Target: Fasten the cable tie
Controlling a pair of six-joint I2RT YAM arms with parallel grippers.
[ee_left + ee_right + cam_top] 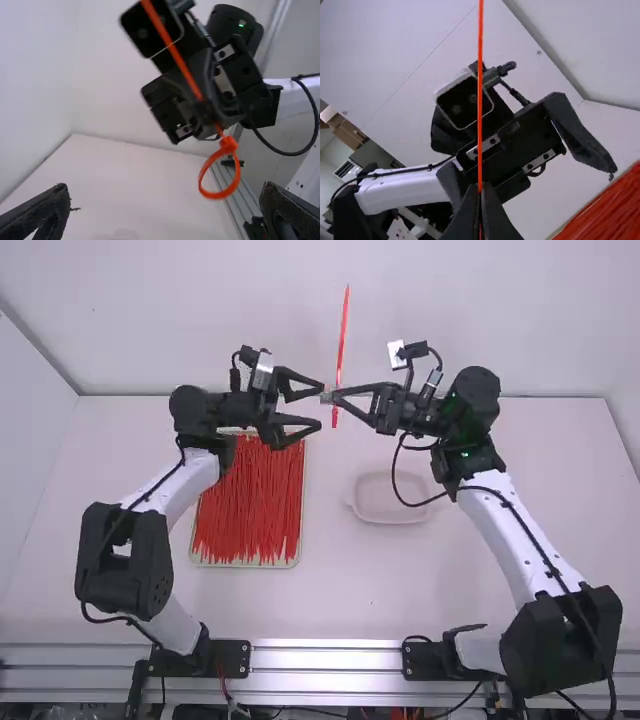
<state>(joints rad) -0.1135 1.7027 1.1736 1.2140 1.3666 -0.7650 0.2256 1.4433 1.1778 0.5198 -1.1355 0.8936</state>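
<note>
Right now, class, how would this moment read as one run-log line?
cable tie: looped, tail upward | right gripper: shut on it | left gripper: open beside it

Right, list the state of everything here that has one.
Tie: looped, tail through its head, held in the air.
Right gripper: shut on the tie.
Left gripper: open wide.
Spare ties: lying flat on a tray.
Dish: upright on the table.
</note>
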